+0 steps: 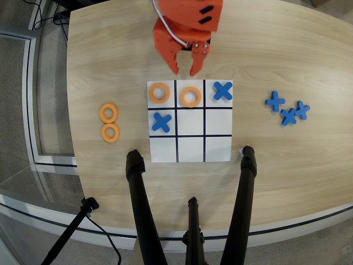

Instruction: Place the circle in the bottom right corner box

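Black tripod legs (139, 210); flat orange rings (109, 113).

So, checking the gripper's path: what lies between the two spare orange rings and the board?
Only bare table between the rings and board, overhead view.

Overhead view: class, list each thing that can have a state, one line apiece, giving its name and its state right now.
gripper: empty, above the table beyond the board's top edge
board: four cells filled, five bare
orange rings on the board: two, top-left and top-middle cells
orange rings off the board: two, on the table at left
blue X pieces on the board: two, top-right and middle-left cells
blue X pieces off the board: three, clustered at right
bottom-right cell: bare
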`<action>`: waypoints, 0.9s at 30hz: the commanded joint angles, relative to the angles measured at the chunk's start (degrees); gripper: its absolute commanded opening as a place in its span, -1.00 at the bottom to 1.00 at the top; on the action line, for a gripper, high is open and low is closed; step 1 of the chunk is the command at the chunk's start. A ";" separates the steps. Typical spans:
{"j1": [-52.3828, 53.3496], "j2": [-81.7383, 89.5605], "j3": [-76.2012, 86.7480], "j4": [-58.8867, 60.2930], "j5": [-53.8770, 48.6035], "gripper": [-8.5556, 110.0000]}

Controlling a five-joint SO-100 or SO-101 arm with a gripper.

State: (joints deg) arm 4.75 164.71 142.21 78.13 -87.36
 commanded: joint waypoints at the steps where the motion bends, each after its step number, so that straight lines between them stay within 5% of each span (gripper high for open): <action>1: -2.46 9.93 11.87 -3.34 -0.79 -0.70; 10: -3.87 18.19 34.54 -12.57 -3.34 -0.71; 14: -2.81 22.85 41.13 -12.39 -3.34 -0.86; 27: 8.79 27.60 41.31 -3.43 -3.60 -0.86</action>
State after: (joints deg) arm 10.63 192.39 180.35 74.53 -90.53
